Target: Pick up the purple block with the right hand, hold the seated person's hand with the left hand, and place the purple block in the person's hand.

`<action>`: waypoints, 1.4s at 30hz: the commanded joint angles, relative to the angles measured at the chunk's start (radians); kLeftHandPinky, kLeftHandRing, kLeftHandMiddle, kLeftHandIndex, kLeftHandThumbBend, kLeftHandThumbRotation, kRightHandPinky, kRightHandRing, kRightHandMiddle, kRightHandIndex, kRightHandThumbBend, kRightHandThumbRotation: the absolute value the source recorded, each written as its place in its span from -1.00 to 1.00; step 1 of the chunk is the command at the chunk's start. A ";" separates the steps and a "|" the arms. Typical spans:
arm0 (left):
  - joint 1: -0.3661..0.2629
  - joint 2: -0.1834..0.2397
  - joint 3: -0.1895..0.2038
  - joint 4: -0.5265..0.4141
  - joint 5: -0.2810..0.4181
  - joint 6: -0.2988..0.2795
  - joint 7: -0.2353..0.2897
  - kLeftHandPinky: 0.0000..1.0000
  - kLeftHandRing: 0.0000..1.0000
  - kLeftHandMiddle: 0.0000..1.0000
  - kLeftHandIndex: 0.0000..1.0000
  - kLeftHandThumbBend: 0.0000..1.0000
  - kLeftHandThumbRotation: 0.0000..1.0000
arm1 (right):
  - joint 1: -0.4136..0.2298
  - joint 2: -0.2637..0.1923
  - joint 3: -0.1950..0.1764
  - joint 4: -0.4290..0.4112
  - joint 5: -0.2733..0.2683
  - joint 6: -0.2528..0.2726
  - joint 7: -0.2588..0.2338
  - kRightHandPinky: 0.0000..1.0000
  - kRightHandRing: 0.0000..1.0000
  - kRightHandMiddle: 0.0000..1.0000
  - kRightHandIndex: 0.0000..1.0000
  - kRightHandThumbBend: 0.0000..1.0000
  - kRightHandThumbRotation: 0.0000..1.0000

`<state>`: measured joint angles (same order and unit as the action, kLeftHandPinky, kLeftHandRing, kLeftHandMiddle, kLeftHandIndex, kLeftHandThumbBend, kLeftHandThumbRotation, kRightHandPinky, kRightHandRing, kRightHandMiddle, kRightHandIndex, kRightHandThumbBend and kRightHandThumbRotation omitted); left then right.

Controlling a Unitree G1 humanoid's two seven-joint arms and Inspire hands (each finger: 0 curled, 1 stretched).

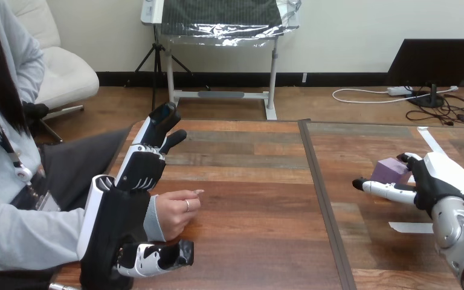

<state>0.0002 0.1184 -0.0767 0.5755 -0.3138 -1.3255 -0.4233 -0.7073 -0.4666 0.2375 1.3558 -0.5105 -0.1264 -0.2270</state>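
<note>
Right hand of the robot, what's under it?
The purple block sits there on the table; the right hand covers its right end, so that part is hidden.

The left hand (140,171) is black with white shells, and its fingers (162,121) are black and white. The right hand (430,181) is black too, with a smooth white shell on its back. The right forearm (459,238) is round, shiny silver metal.

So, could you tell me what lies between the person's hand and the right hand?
In the head view, only bare table crossed by a dark seam.
</note>
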 commanded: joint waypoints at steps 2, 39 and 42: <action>-0.036 0.007 -0.007 -0.038 -0.013 -0.013 -0.003 0.76 0.89 0.92 0.87 1.00 0.34 | -0.018 0.027 0.020 0.005 -0.015 -0.015 -0.009 0.59 0.84 0.85 0.84 1.00 0.51; -0.040 0.002 -0.019 -0.042 -0.031 0.021 -0.019 0.76 0.90 0.92 0.86 1.00 0.29 | -0.070 0.001 0.014 -0.005 -0.002 -0.142 -0.076 1.00 1.00 1.00 1.00 1.00 0.81; -0.038 0.002 -0.023 -0.047 -0.040 0.030 -0.025 0.77 0.90 0.92 0.86 1.00 0.28 | -0.076 -0.001 0.014 -0.005 -0.002 -0.141 -0.077 1.00 1.00 1.00 1.00 1.00 0.79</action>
<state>0.0002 0.1187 -0.0832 0.5749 -0.3288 -1.3104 -0.4391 -0.6952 -0.4601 0.2589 1.3599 -0.5124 -0.2528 -0.2785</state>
